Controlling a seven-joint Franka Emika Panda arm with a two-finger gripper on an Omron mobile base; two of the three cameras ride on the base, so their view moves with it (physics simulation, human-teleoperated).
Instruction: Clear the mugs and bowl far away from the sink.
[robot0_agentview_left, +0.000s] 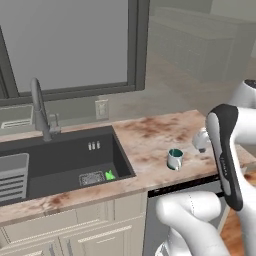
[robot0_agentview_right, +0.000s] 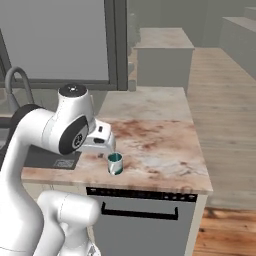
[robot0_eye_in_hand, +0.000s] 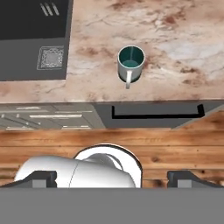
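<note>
Hovering with pincer (robot0_eye_in_hand: 112, 177) tips wide apart short of the teal mug (robot0_eye_in_hand: 131, 62) on the surface (robot0_eye_in_hand: 175, 39), not yet placed for a descent near the sink (robot0_eye_in_hand: 26, 39)

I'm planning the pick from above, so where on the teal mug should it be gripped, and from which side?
Come straight down on the teal mug, which stands upright on the counter with its mouth open to the hand view. Probably close the open pincer across the rim, jaws clear of the handle, which points toward the counter's front edge.
</note>
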